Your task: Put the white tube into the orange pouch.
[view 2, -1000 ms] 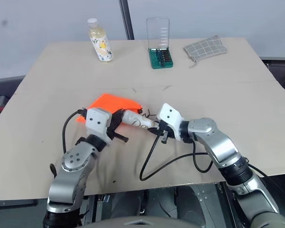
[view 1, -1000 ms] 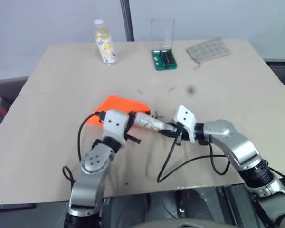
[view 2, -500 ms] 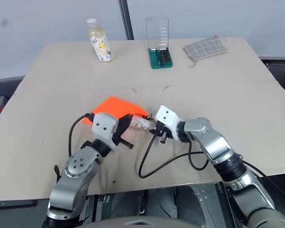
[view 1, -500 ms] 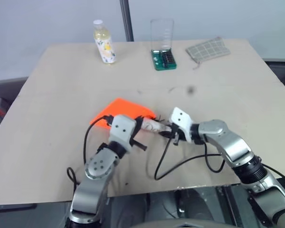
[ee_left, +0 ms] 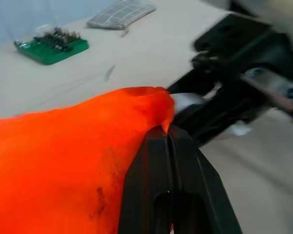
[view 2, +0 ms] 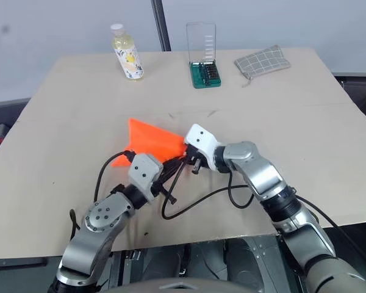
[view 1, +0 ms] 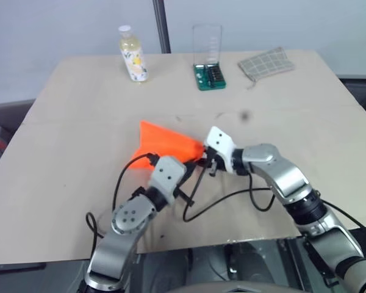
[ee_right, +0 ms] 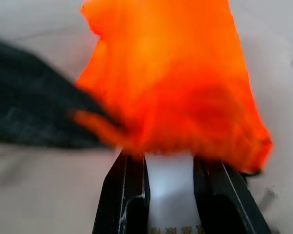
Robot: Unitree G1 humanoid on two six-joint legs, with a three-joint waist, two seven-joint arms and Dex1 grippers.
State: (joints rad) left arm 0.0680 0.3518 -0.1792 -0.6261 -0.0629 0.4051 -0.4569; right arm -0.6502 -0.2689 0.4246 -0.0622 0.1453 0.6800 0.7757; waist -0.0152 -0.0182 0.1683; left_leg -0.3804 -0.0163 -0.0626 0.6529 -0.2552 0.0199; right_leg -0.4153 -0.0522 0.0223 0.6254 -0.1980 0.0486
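White tube sits clamped between the two black fingers of the right hand, its far end already hidden under the mouth of the orange pouch, with tan printing visible near the held end in the right wrist view. The left hand is clenched on the edge of the pouch at its opening, its fingers pressed flat together with a fold of orange fabric pinched at the tips; the pouch is pulled up off the surface into a peaked, tent-like shape. In the head views the two hands meet near the middle of the tan surface, the right hand pointing toward the robot's left into the pouch mouth and the left arm reaching up from below it. Black cables loop from both wrists across the near part of the surface. Along the far edge stand a bottle of yellow liquid with a white cap, a green bit set with its clear lid raised, and a grey checked cloth, all well apart from the hands.
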